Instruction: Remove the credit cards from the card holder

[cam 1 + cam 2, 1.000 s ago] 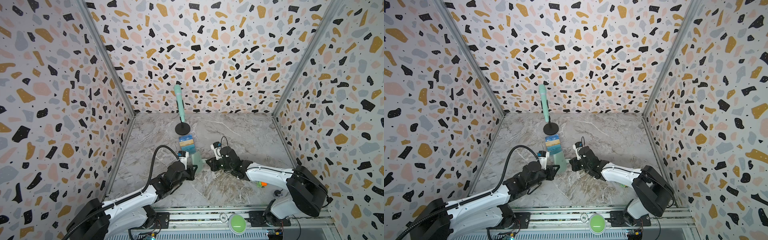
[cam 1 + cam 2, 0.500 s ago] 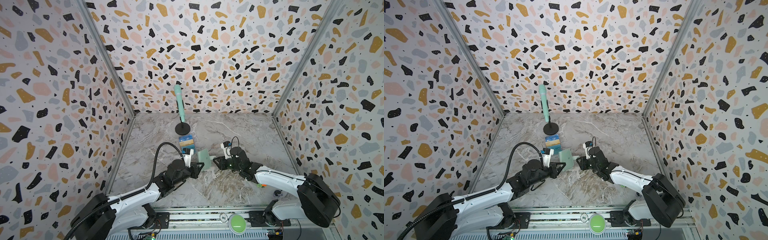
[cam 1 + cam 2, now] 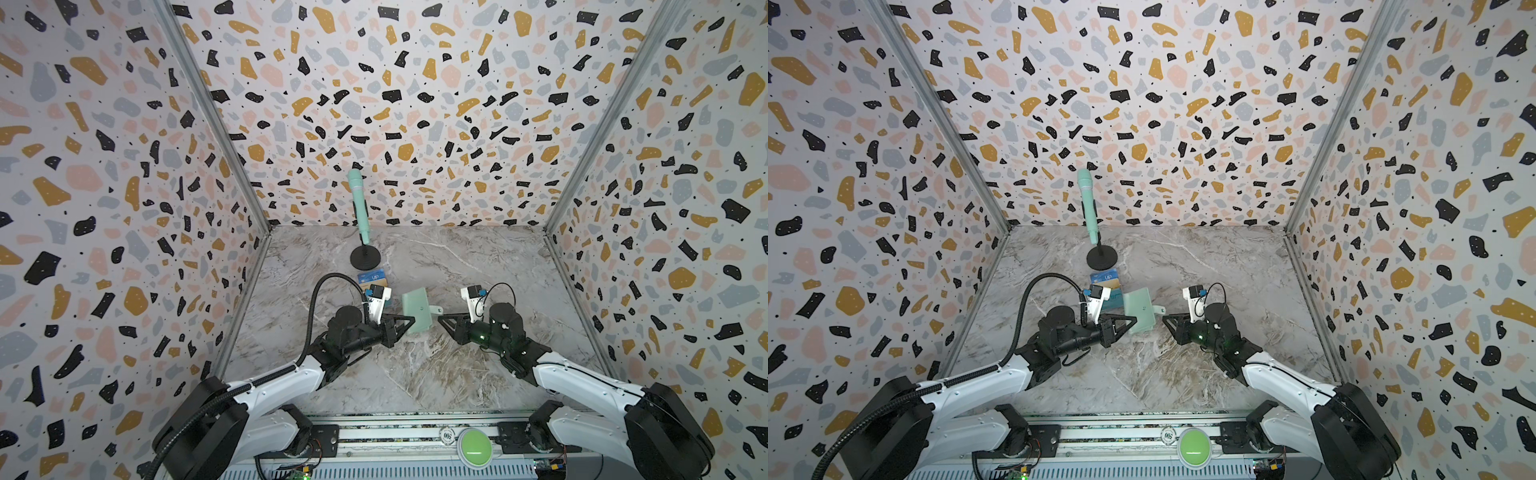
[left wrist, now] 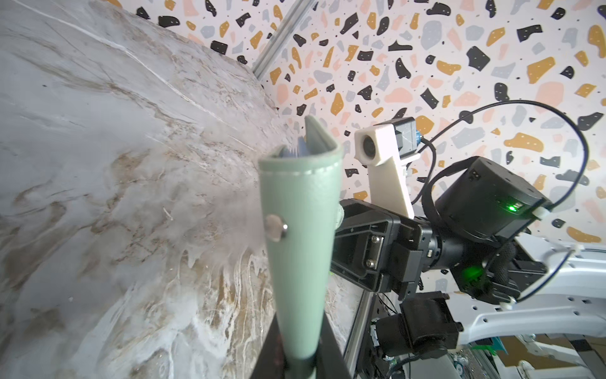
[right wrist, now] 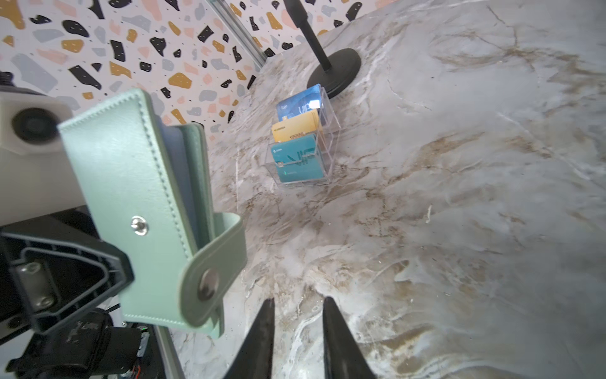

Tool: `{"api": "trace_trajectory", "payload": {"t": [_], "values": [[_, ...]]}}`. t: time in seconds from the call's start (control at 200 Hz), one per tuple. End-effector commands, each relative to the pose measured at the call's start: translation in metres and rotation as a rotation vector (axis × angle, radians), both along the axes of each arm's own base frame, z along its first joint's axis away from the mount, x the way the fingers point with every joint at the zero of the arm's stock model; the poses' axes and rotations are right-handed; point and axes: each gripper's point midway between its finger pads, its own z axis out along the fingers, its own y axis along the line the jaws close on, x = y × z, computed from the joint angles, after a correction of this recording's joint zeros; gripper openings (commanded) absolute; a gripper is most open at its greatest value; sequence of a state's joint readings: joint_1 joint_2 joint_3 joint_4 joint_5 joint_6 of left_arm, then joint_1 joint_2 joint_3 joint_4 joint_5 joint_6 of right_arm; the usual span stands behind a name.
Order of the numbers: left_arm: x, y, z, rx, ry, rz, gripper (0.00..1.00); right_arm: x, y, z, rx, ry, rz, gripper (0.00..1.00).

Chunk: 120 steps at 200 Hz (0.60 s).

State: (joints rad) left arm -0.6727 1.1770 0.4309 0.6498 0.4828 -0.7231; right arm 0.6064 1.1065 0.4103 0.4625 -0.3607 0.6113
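Left gripper (image 3: 405, 326): jaws clamped across one end of the small mint-green booklet-style card holder (image 3: 415, 309); I have it lifted clear of the marble surface (image 3: 478, 374).
Right gripper (image 5: 296, 303): jaws a narrow gap apart with nothing between them, tips just short of the holder's snap tab (image 5: 213, 265).
Card holder: in the air over the middle of the surface, a little toward its left edge. The tab is unsnapped and hangs loose; the covers are only slightly parted.
Credit cards: I see just a dark blue sliver between the covers and cannot tell whether it is card or sleeve.
Nearby: clear tiered stand (image 5: 301, 147) with blue, yellow and teal cards, between the holder and the black round microphone base (image 3: 365, 257) toward the back edge.
Risk, grip: I judge the single-end pinch weak; a tug from the right arm could twist the holder or pull it free.
Risk, opening: the jaws could catch the floppy tab or a whole cover instead of a card.
Risk, sleeve: a card may drag its page along, then drop onto the surface.
Risk, arms: the two grippers sit close; a small overshoot could knock them together.
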Motion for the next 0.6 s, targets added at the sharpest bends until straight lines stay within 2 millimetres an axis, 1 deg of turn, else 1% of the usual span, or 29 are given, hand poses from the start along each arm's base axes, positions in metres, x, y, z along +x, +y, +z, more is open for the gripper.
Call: {"api": "trace_trajectory", "payload": {"t": [0.0, 0.17, 0.25, 0.34, 0.46, 0.596], "values": [[-0.010, -0.009, 0.046, -0.114, -0.143, -0.121, 0.00, -0.011, 0.014, 0.031, 0.117, -0.075, 0.110, 0.27], [-0.022, -0.013, 0.056, -0.163, -0.164, -0.205, 0.00, -0.020, 0.020, 0.044, 0.201, -0.099, 0.169, 0.26], [-0.025, -0.014, 0.053, -0.161, -0.157, -0.229, 0.00, -0.025, 0.021, 0.050, 0.233, -0.112, 0.194, 0.23], [-0.027, -0.016, 0.052, -0.159, -0.148, -0.246, 0.00, -0.029, 0.020, 0.054, 0.254, -0.120, 0.212, 0.22], [-0.026, -0.014, 0.050, -0.157, -0.150, -0.237, 0.00, -0.032, 0.015, 0.058, 0.267, -0.131, 0.206, 0.21], [-0.022, -0.009, 0.050, -0.153, -0.152, -0.209, 0.00, -0.031, 0.005, 0.056, 0.265, -0.130, 0.175, 0.21]]}}
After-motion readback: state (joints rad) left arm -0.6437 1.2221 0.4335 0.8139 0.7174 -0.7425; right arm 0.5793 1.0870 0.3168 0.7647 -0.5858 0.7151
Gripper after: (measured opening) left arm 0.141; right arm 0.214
